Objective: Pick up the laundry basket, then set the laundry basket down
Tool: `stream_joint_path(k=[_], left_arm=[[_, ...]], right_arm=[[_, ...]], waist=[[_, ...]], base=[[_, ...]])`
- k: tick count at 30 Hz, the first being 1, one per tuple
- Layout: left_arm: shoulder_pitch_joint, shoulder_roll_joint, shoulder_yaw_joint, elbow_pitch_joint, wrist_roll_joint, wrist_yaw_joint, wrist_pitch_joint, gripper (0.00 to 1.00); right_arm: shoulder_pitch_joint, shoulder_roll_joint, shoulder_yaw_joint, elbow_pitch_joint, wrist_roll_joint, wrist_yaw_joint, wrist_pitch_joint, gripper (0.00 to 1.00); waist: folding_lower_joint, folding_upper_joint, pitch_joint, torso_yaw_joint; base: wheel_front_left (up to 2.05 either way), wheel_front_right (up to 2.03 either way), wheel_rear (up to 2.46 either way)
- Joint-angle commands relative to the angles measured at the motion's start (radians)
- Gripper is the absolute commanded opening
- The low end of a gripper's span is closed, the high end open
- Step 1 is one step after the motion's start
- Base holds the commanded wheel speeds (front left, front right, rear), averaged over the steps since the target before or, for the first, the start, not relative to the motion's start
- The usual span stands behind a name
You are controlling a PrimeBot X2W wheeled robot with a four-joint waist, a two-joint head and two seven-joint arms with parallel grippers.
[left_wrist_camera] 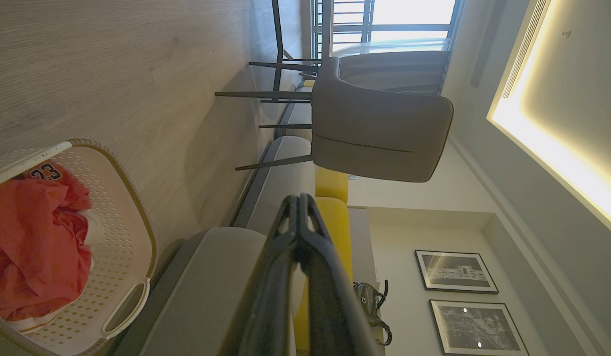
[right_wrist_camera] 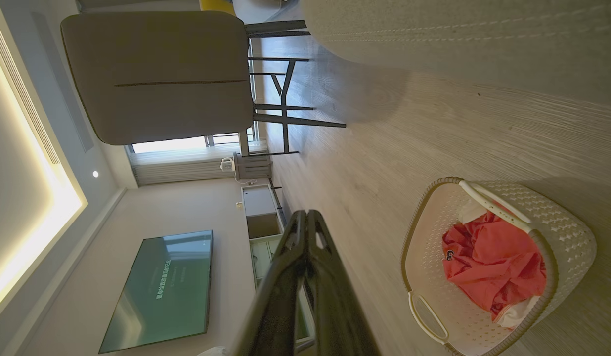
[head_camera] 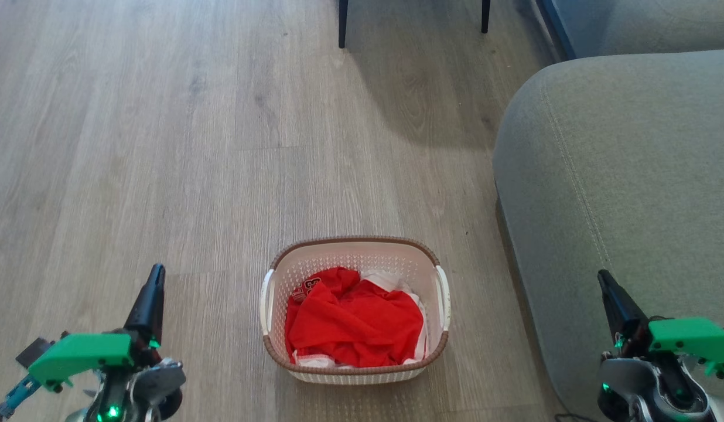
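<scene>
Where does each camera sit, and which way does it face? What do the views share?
Head view: on the head, facing forward and down at the floor, laundry basket and sofa; left gripper and right gripper at the lower corners.
Left wrist view: on the left wrist, rolled sideways, facing a grey chair; own shut fingers.
Right wrist view: on the right wrist, rolled sideways, facing the television; own shut fingers.
Shared: all show the laundry basket; both wrist views, the chair.

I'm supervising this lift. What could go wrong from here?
The left hand and right hand are shut, apart from the laundry basket; reaching its handles shut could knock it. The sofa crowds the right hand's side. A tilted lift might spill the red garment.
</scene>
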Motion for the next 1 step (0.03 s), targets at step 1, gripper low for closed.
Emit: stream_joint_path(k=[1], left_arm=[[-0.060,0.004,0.037,-0.033,-0.001,-0.007,0.008,0.00]], right_arm=[[-0.048,-0.010,0.018,-0.031,-0.006,0.003,0.011,0.00]], waist=[[0.0000,-0.0001,0.000,0.000]], base=[[0.00,0.00,0.00]])
